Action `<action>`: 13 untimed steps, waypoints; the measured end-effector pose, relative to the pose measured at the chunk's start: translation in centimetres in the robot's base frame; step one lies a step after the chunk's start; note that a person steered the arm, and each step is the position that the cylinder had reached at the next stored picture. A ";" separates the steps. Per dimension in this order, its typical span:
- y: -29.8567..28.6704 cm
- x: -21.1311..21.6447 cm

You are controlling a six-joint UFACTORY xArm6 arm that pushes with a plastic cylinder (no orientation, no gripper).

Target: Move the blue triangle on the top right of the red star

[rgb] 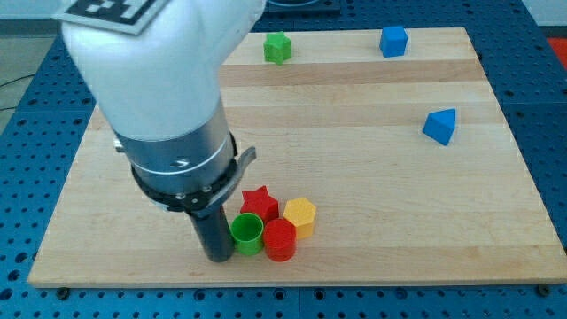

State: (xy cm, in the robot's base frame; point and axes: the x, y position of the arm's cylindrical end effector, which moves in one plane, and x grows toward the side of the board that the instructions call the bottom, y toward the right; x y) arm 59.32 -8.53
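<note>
A big wooden board (372,177) lies on a blue table with little holes (540,89). The white and grey arm (155,89) comes down from the view's top left, and its dark rod stands near the view's bottom. My tip (218,258) rests on the board, right next to the left side of the green ring (247,234), maybe touching it. There are no jaws here, only the rod, and it holds nothing. 4 blocks sit close together there: the green ring, the red star (260,203) just above it, a red round block (280,239) to the ring's right, and a yellow block (300,215) beside the star and the red round block. The blue triangle (440,126) sits far off at the view's right, well apart from the red star and from my tip. A blue cube (393,41) is near the view's top right. A green star-like block (277,47) sits near the top middle.
</note>
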 end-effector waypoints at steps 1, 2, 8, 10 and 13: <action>-2.7 0.5; -5.6 -2.4; 25.9 -15.7; 14.1 -15.0; 10.3 -15.4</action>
State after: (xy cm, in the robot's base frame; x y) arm 43.93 1.81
